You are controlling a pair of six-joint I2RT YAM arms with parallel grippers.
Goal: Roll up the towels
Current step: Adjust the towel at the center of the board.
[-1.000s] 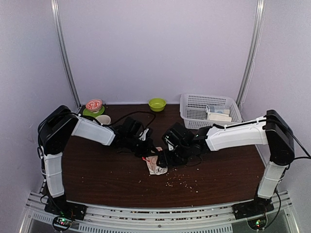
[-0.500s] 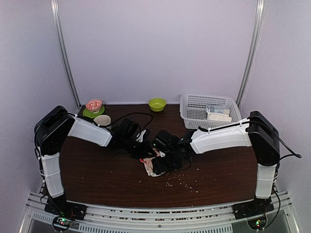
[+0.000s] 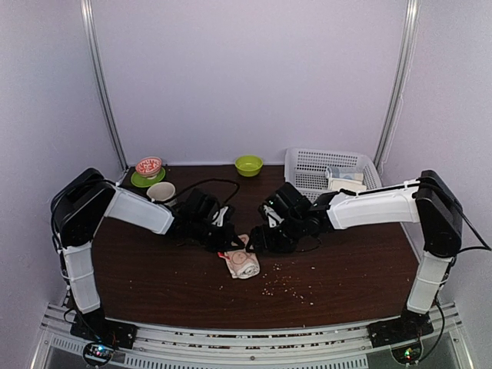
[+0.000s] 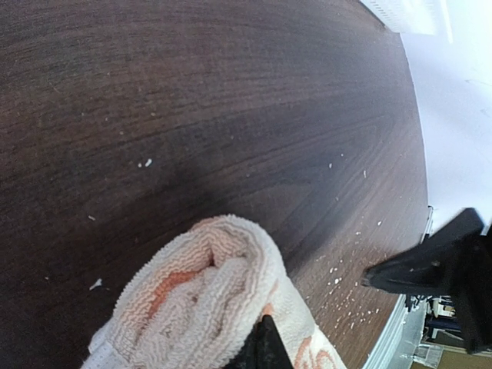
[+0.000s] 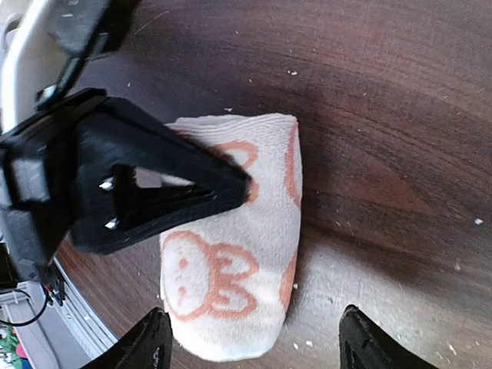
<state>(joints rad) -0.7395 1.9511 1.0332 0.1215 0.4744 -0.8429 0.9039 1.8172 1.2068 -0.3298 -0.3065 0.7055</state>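
The peach-and-cream rabbit towel (image 3: 243, 264) (image 5: 231, 269) (image 4: 192, 307) lies rolled into a short cylinder on the dark wooden table. My left gripper (image 3: 230, 241) (image 4: 265, 347) is shut, and its pointed tip (image 5: 237, 188) rests on top of the roll. My right gripper (image 3: 257, 240) (image 5: 254, 342) stands open just above the roll's near end, with one finger at the end's edge, the other over bare table, and nothing between them. A cream-white towel (image 3: 347, 185) lies in the white basket (image 3: 307, 165) at the back right.
A lime-green bowl (image 3: 248, 164) stands at the back centre. A red-patterned bowl on a green plate (image 3: 148, 167) and a cream bowl (image 3: 162, 190) sit at the back left. Crumbs (image 3: 288, 288) are scattered in front of the roll.
My right gripper, which reached over the towel half a second ago, has drawn back to the right and up. The rolled towel now shows in full. The left gripper stays on it.
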